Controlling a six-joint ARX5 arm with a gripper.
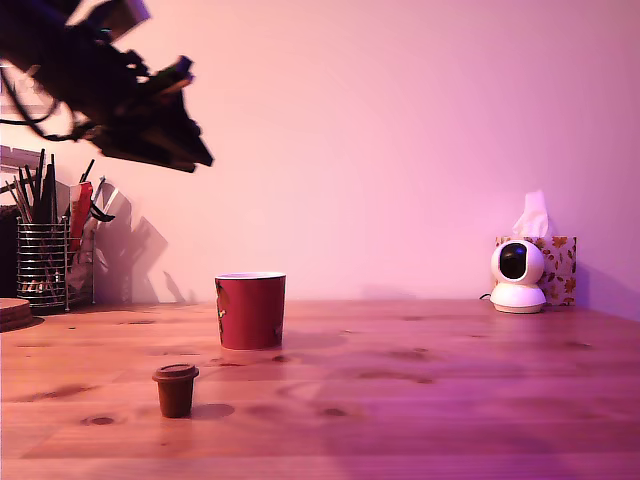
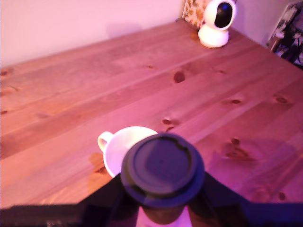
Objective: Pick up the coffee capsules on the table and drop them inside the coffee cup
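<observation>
1. Near-black capsule (image 2: 162, 169) clamped between the gripper (image 2: 161, 208) fingers, rimmed top toward the wrist camera, above the red coffee cup (image 2: 124, 150); only the wrist view shows this
2. Brown capsule (image 1: 175, 388) upright on the table (image 1: 420, 400), near the cup (image 1: 250, 310), toward the exterior view's left and front; absent from wrist view
3. Exterior view: arm high at upper left, jaws not readable there
4. Mesh pen holder (image 1: 42, 265) far left; white camera (image 1: 517, 275) and tissue box (image 1: 557, 262) far right
</observation>
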